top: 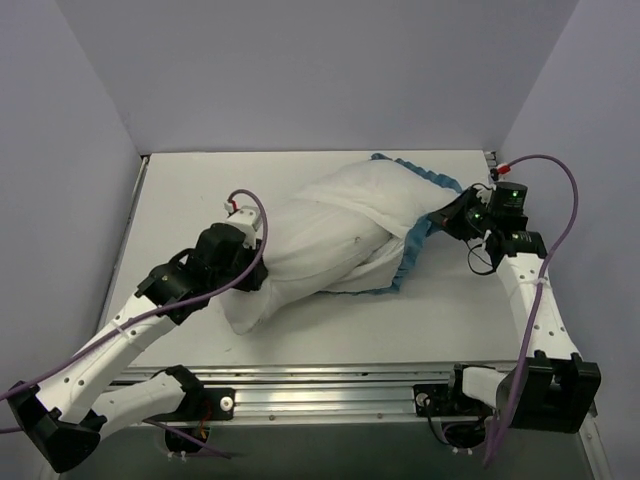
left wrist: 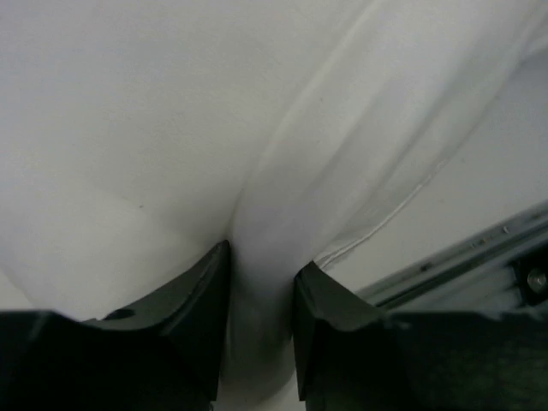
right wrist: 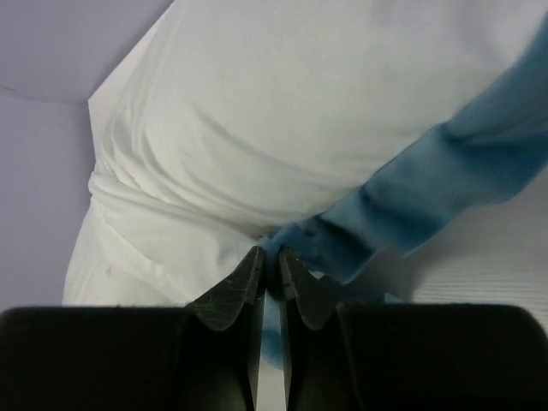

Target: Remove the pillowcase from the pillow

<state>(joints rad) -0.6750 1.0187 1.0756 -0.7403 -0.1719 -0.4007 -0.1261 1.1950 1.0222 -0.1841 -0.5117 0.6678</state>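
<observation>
Sprawling diagonally across the white table, the pillow sits partly inside the pillowcase, whose white back faces up at the far right. The left gripper pinches a fold at the pillow's near-left end. The right gripper is clenched on the pillowcase's teal ruffle.

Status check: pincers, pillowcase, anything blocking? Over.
Left pincer pinching white fabric at the pillow left end. Right pincer shut on pillowcase teal trim. Pillow end exposed, rest inside. Nothing in the way.
</observation>
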